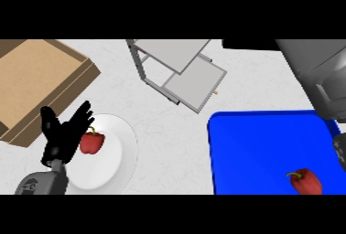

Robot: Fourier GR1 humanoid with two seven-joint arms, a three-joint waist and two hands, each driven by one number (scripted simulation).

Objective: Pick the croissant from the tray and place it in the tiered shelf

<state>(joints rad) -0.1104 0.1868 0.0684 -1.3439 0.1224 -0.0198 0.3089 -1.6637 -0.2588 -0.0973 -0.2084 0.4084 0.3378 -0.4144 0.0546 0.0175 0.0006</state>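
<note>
Left hand (62, 132): fingers spread and straight, resting at the white plate's (118, 155) left rim beside a red pepper (91, 142), holding nothing. Right forearm (321, 77) crosses the upper right; its hand is out of view. No croissant is visible; the blue tray (263, 146) carries only a second red pepper (306, 181). The tiered shelf (179, 73) and a cardboard box (40, 87) stand apart on the tabletop (169, 137).
</note>
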